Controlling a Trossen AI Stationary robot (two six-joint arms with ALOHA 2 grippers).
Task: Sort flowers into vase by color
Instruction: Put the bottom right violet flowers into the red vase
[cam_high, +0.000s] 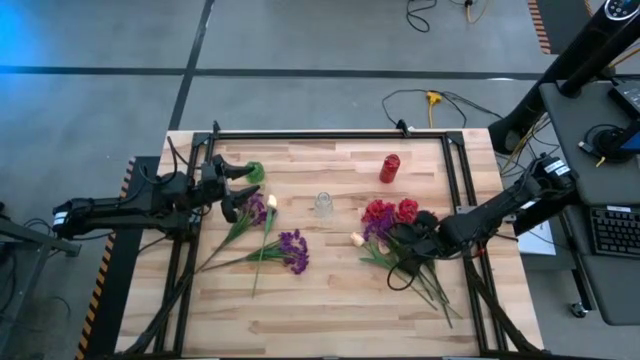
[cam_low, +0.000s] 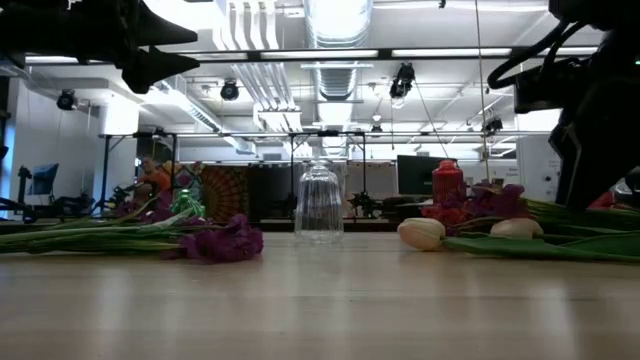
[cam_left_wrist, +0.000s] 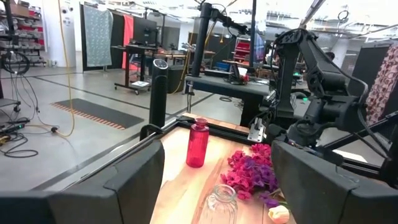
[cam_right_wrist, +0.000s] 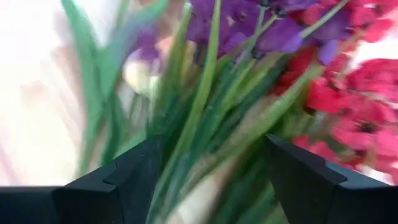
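No writing can be read. The right pincer (cam_high: 412, 250) is wide over the flowers (cam_high: 392, 228) by the bench's (cam_high: 330, 320) right edge. The left pincer (cam_high: 238, 190) is wide, empty.

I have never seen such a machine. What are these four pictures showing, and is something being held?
Two dark robot arms work at a wooden table. One picture looks down from above, one looks level across the table, and two come from cameras on the wrists. On the table lie flowers in two heaps, purple ones on the left, red ones on the right, with a clear glass vase, a red vase and a green one. The left gripper is open and empty. The right gripper is open over the stems; nothing is held.
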